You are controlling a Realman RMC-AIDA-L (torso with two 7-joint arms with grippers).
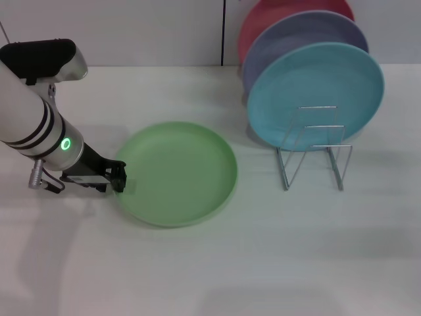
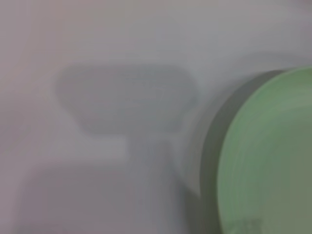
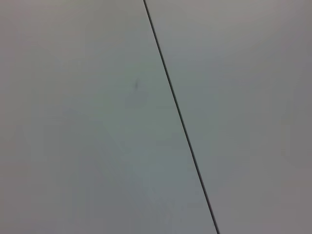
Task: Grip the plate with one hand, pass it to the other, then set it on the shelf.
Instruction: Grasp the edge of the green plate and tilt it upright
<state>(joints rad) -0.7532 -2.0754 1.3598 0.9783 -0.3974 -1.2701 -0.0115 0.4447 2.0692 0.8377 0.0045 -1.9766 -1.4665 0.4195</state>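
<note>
Flat on the white table (image 1: 210,276) closest to my head camera, the light-green plate (image 1: 176,172) lies just beside my left gripper (image 1: 117,176), whose black tip sits at the rim on the side nearest the arm; whether its fingers stand apart or together I cannot tell from any view. My left wrist camera shows only the plate's curved edge (image 2: 265,156) and a soft shadow on the tabletop. Beyond the pincer, across the plate and well apart from it, the silver wire shelf (image 1: 314,155) stands with a turquoise-blue plate (image 1: 316,92) upright in it, a lavender plate (image 1: 299,39) and a red plate (image 1: 270,16) stacked behind. My right gripper is out of sight, its wrist camera facing a blank panel with a dark seam (image 3: 180,117). I judge the plate light, rigid and matte, probably plastic, so not especially fragile, but shallow and lying flush, leaving little to hook. The low raised rim nearest the pincer looks the only real purchase, and a thin edge pinch may let it swing once lifted.
</note>
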